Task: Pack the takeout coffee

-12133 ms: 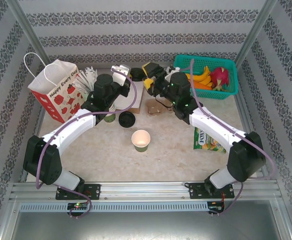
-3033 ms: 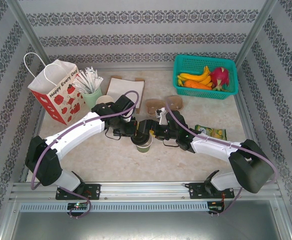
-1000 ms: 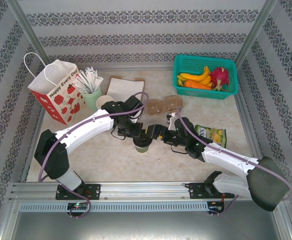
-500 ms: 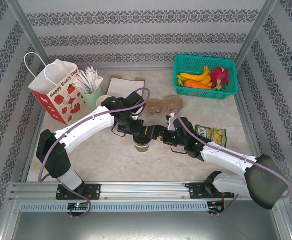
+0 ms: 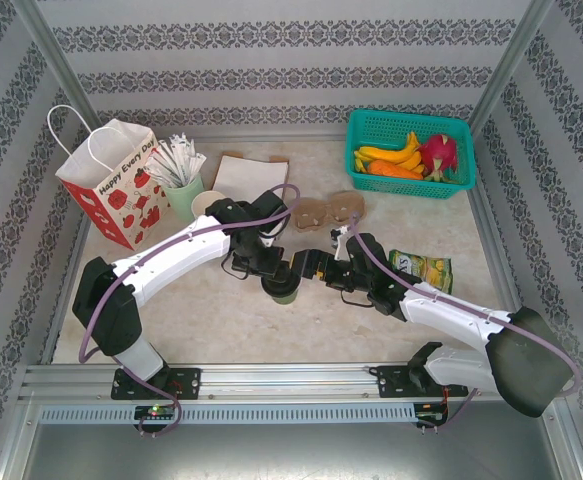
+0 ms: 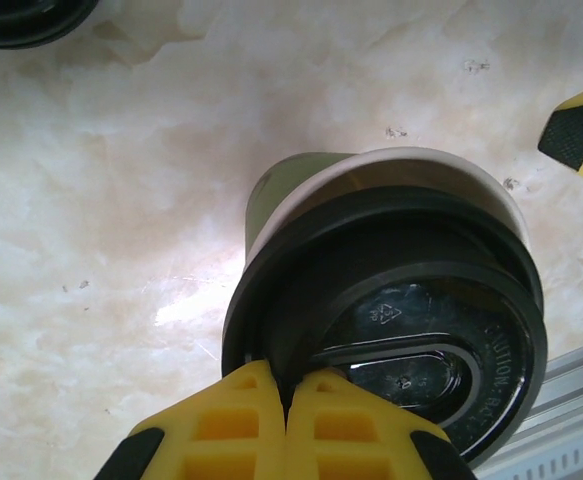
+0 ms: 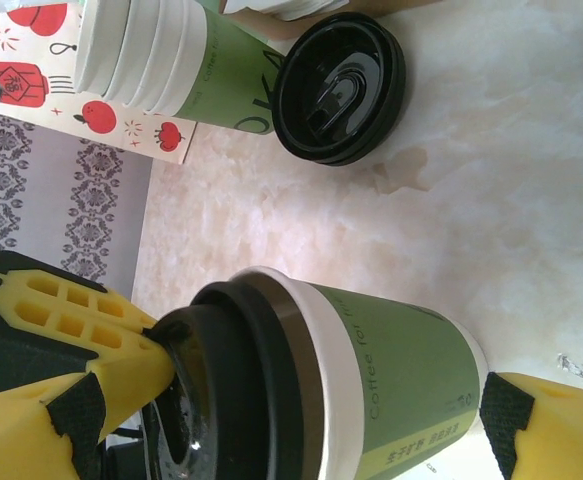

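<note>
Since the earliest frame, in from the back of the table [image 5: 201, 320] to its middle: left gripper [image 6: 286, 402] and right gripper [image 5: 309, 268]; over the once-open coffee cup [image 5: 284, 291], now a black lid [image 6: 401, 330]. From the left: red-and-white paper bag [image 5: 106, 185], upright by the left wall; just right of it, pale green cup of white sticks [image 5: 181, 190]; then a stack of spare cups [image 5: 207, 203], with a loose lid [image 7: 339, 88] lying beside it in the right wrist view. Next, the left gripper, yellow fingertips [image 6: 221, 420] squeezed together on the near rim of the black lid, pinching it. Below, the coffee cup: stands upright at mid-table, apart from the stack, green side and cream rim showing past the lid's far edge. Immediately right, the right gripper, jaws spread wide, 1 yellow finger [image 7: 556, 425] near the cup's base, cup ahead of the 2 fingers; touching or not, cannot tell. Behind these, brown cardboard cup carriers [image 5: 311, 213]; further right, a green snack packet [image 5: 421, 268] flat on the table; in the far right corner, a teal basket [image 5: 391, 125] holding bananas and other fruit.
</note>
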Robot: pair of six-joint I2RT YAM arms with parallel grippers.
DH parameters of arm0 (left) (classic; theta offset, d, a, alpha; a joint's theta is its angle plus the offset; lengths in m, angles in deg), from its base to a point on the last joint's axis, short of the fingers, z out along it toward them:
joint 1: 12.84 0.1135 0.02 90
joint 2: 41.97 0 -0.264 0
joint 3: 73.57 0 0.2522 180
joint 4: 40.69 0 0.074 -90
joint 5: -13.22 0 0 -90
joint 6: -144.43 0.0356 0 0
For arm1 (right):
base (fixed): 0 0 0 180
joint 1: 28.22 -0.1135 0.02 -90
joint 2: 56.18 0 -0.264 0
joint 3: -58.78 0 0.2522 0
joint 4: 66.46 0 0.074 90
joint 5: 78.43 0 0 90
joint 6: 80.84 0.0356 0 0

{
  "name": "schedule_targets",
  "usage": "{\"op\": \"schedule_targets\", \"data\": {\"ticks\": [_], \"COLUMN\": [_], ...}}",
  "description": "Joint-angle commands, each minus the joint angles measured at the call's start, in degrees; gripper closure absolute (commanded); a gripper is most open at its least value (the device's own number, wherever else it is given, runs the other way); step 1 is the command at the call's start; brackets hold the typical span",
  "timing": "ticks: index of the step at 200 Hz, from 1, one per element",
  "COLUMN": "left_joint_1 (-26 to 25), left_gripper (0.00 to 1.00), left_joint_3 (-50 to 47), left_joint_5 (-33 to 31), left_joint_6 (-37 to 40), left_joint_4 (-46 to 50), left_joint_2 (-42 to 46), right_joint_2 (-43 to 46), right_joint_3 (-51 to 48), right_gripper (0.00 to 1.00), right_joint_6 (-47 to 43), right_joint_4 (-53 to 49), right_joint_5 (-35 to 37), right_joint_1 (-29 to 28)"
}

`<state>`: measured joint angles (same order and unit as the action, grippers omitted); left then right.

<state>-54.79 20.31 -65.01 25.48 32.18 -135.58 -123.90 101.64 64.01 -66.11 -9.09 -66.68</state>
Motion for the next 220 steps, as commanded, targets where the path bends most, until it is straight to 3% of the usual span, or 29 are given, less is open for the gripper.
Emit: {"op": "schedule_targets", "data": {"ticks": [1,220], "left_joint_1": [-0.7,-0.7], "left_gripper": [1.00,1.00], "left_joint_3": [-2.4,0.5], "left_joint_5": [0.4,-2.0], "left_joint_6": [-0.4,-0.4], "left_joint_4": [-1.8,-3.1], "left_joint_2": [-0.4,0.5], "right_joint_2": [-0.3,-3.0], "right_joint_3": [1.4,2.7], "right_gripper": [0.02,0.04], "right_joint_6": [-1.6,-3.0], "right_joint_4": [0.6,1.4], "right_joint_5": [-1.3,-6.0], "right_joint_1": [0.2,0.3]}}
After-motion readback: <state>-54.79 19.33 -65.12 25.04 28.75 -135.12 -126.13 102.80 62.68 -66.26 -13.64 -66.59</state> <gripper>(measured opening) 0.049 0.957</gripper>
